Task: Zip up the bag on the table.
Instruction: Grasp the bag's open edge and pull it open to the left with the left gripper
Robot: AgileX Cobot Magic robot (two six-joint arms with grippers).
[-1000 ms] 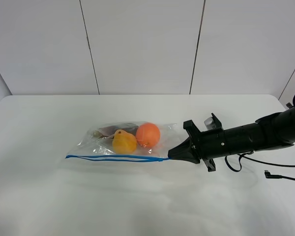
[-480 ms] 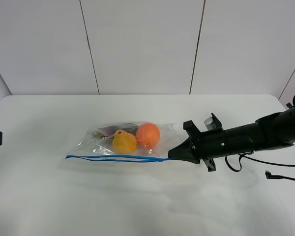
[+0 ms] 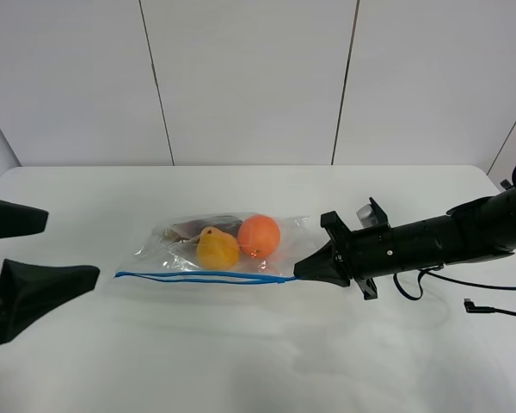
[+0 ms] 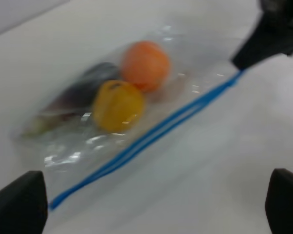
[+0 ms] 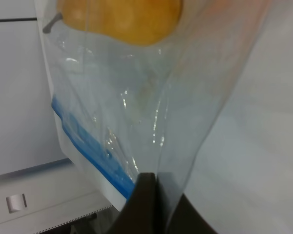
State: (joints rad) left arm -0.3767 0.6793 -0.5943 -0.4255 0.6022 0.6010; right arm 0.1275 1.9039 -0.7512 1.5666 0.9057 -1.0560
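Bag (image 3: 215,245) flat mid-tabletop (image 3: 241,361), blue zipper strip (image 3: 198,275) along its near edge. Right claw (image 3: 299,272) pinched closed on the strip's end corner, likely anchoring it. Left claw (image 3: 73,247) spread wide, empty, apart from the opposite end, presumably positioned to press the seal.

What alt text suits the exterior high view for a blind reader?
The shut right hand pinches the right end of a clear bag on a white table, by its blue zipper strip. The open left hand hovers at the left, apart from the bag.
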